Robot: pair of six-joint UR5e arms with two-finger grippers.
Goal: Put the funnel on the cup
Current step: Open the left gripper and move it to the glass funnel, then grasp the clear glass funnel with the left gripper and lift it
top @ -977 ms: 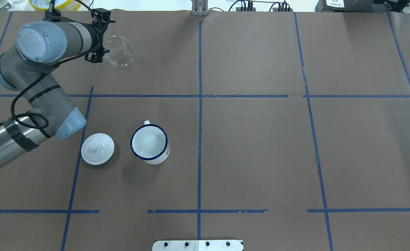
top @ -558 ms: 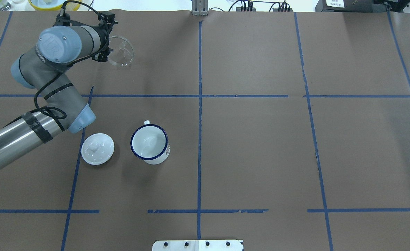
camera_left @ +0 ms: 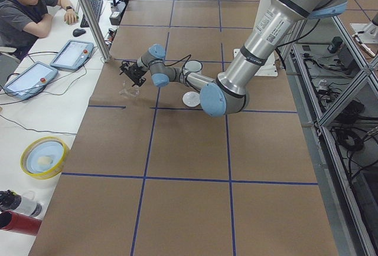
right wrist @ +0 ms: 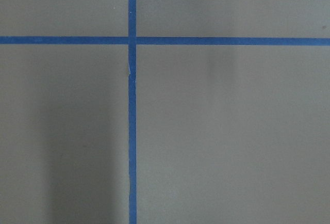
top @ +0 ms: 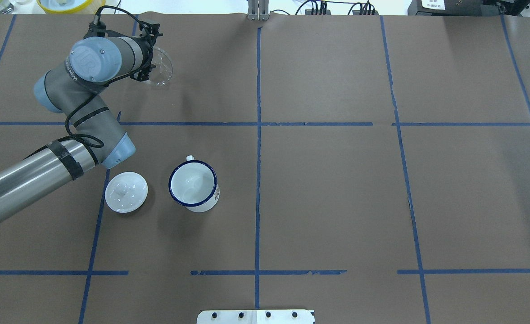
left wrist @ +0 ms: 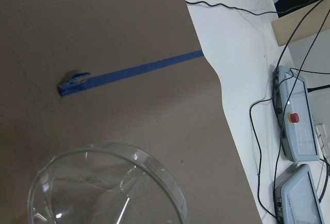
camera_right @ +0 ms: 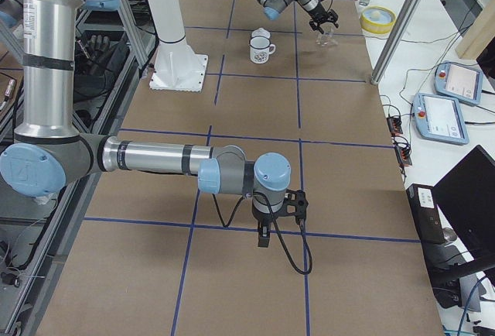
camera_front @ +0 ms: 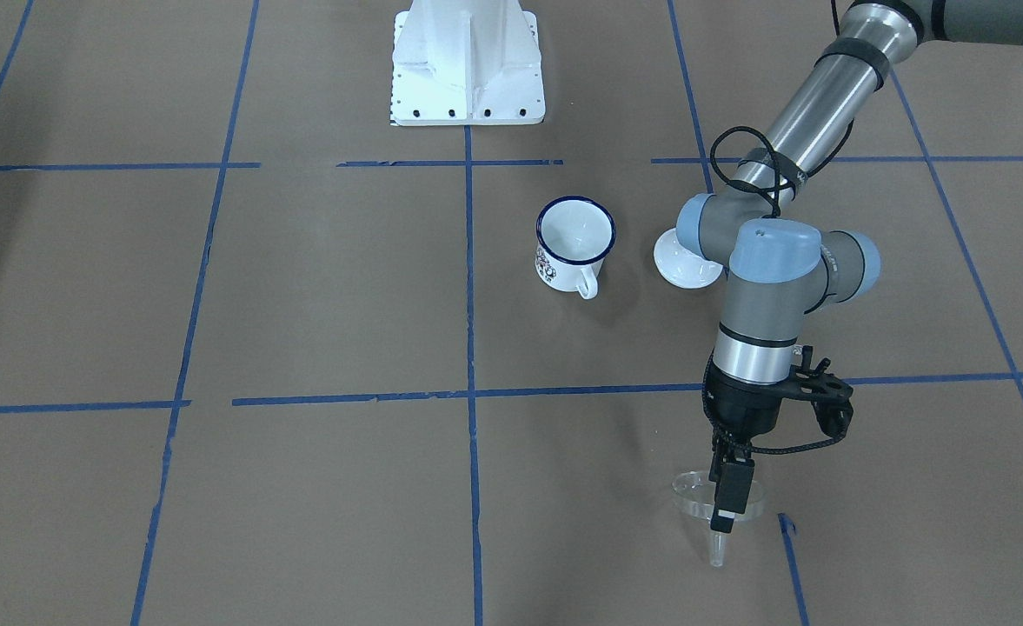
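The clear funnel lies tilted on the brown table at the far left, its spout pointing away from the robot. It fills the bottom of the left wrist view. My left gripper points down at the funnel's wide rim, seen edge-on, and looks open. The funnel rests on the table. The white cup with a dark blue rim stands upright and empty, well short of the funnel, handle towards it. My right gripper hangs over bare table far to the right. It is open.
A round white knobbed lid lies just left of the cup, under the left arm's elbow. The table's far edge with cables and control pendants is close behind the funnel. A white base plate sits at the robot's side.
My left arm has swung right and forward, bringing its gripper from beside the funnel to over the funnel's rim. The funnel, cup and lid have not moved.
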